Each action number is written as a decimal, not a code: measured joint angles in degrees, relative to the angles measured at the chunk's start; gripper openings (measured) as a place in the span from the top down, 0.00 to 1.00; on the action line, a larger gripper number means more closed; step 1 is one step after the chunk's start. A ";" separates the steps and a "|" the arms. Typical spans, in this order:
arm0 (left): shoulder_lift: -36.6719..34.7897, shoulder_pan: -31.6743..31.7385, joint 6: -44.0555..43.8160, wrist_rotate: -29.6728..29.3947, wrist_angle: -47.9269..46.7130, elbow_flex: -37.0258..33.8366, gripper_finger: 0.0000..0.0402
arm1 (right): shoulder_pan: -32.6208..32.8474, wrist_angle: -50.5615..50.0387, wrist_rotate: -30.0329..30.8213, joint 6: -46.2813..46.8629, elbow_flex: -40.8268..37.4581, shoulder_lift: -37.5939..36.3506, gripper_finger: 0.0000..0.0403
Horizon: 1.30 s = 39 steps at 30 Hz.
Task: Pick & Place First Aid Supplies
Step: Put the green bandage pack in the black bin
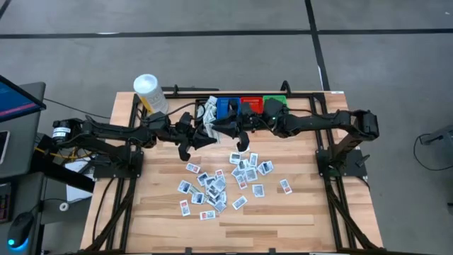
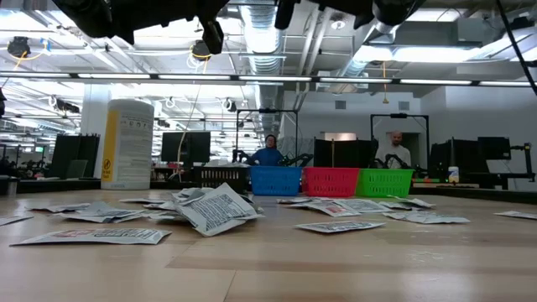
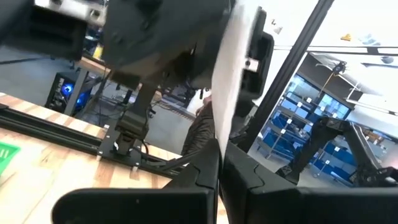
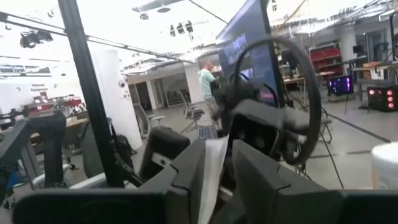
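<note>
Left jaws: closed edge-on upon one white packet [image 3: 227, 93], which stands up from between the two dark fingers [image 3: 202, 177]; the left gripper [image 1: 207, 132] hangs above the surface, in front of the bins.
Right jaws: set to either side of a white packet [image 4: 211, 168] in the right wrist view, fingers [image 4: 186, 171] flanking it; whether they press it cannot be told. The right gripper [image 1: 239, 133] hangs just beside the left one, the two meeting over the same spot.
Held packet: a crumpled white sheet [image 1: 210, 117] between the two grippers in the high view.
Loose packets: a scatter [image 1: 223, 183] lying flat on the wooden surface [image 1: 297, 212], nearer the front edge than the grippers.
Bins: blue [image 2: 275, 179], red [image 2: 330, 180] and green [image 2: 385, 181] in a row at the far edge.
Tub: white, yellow-labelled [image 1: 150, 93], upright at the far left corner.
Background: two people [image 2: 268, 149] beyond the surface.
</note>
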 joint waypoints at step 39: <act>-0.04 0.58 4.40 -4.66 -6.53 0.04 0.98 | 2.41 -30.59 7.48 -2.80 0.04 -6.30 0.38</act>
